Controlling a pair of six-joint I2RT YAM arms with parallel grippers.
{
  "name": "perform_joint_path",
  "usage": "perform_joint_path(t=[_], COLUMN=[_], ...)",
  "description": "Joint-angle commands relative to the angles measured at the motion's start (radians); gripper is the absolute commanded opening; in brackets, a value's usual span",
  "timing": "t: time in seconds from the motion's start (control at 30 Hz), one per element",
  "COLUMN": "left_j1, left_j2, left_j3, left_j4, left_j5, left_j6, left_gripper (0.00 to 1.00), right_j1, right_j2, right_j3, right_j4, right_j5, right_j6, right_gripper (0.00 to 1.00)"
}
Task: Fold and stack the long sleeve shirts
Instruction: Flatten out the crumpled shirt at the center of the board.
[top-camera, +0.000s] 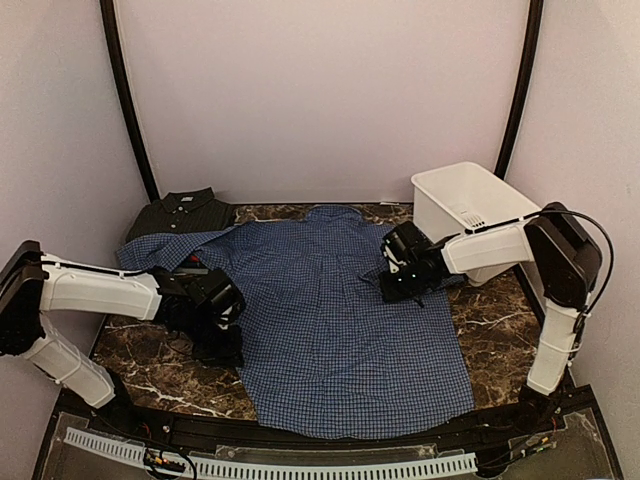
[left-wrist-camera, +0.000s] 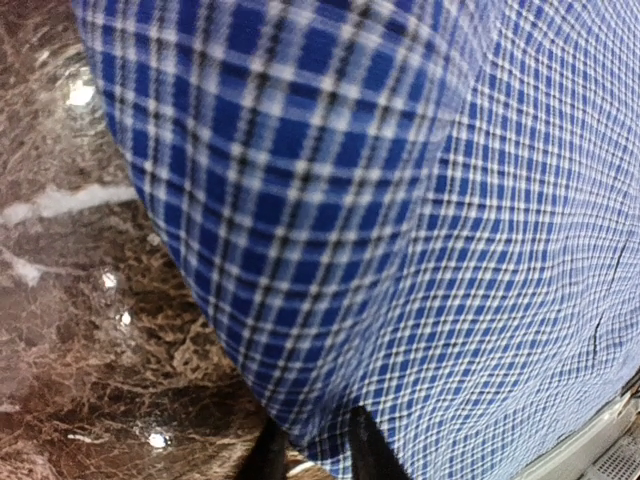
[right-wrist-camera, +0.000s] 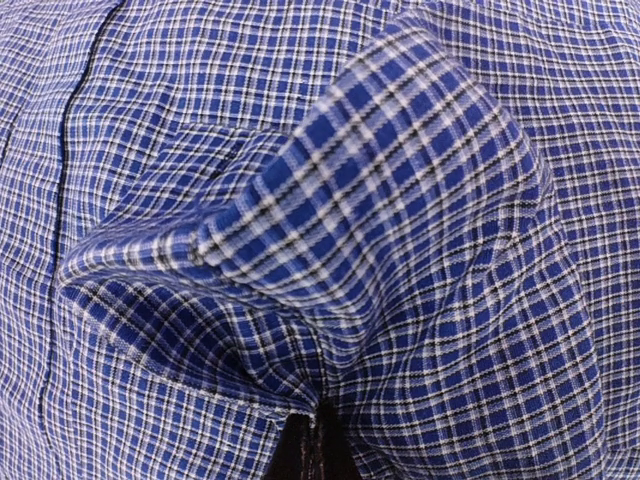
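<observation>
From above, the blue shirt (top-camera: 340, 320) lies spread open across the table (top-camera: 135, 355) between the two claws, collar on the far side; the left claw (top-camera: 222, 335) sits at its left edge, the right claw (top-camera: 395, 283) on its right side; only this view shows the dark shirt (top-camera: 180, 213), folded, beyond the left claw, and the white basket (top-camera: 445, 215) just beyond the right claw. The left wrist view adds what the top view hides: blue cloth bulges over the dark fingers (left-wrist-camera: 368, 455), its edge between them; whether they pinch it I cannot tell. The right wrist view shows its fingers (right-wrist-camera: 300, 455) together, clamped on a raised fold of the blue shirt. The table is glossy dark brown marble with white veins; pale walls enclose it, black poles (top-camera: 125, 90) in the far corners.
</observation>
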Motion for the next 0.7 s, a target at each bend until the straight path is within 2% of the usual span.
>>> perform_joint_path(t=[0.0, 0.13, 0.23, 0.37, 0.5, 0.57, 0.67], left_j1=[-0.011, -0.019, -0.025, -0.034, -0.044, -0.044, -0.044], left_j2=[-0.002, -0.022, -0.010, 0.062, 0.199, 0.289, 0.435], left_j3=[0.082, 0.195, 0.273, 0.374, 0.490, 0.590, 0.707], left_j4=[-0.016, -0.101, -0.115, -0.081, -0.024, -0.008, -0.026], left_j5=[-0.085, -0.170, -0.195, -0.134, -0.051, -0.035, -0.028], left_j6=[0.012, 0.042, 0.099, 0.177, 0.250, 0.285, 0.326], left_gripper=[0.08, 0.01, 0.00, 0.00, 0.00, 0.03, 0.15], right_j1=[0.009, 0.009, 0.009, 0.009, 0.009, 0.009, 0.009], right_j2=[-0.020, -0.011, -0.001, 0.005, 0.017, 0.027, 0.034], right_j3=[-0.045, -0.059, -0.062, -0.059, -0.053, -0.049, -0.043], right_j4=[0.032, 0.037, 0.037, 0.034, 0.034, 0.030, 0.029], right_j5=[-0.005, 0.006, 0.011, 0.013, 0.007, 0.001, -0.005], right_j6=[0.022, 0.022, 0.019, 0.015, 0.011, 0.007, 0.005], right_gripper=[0.00, 0.00, 0.00, 0.00, 0.00, 0.00, 0.00])
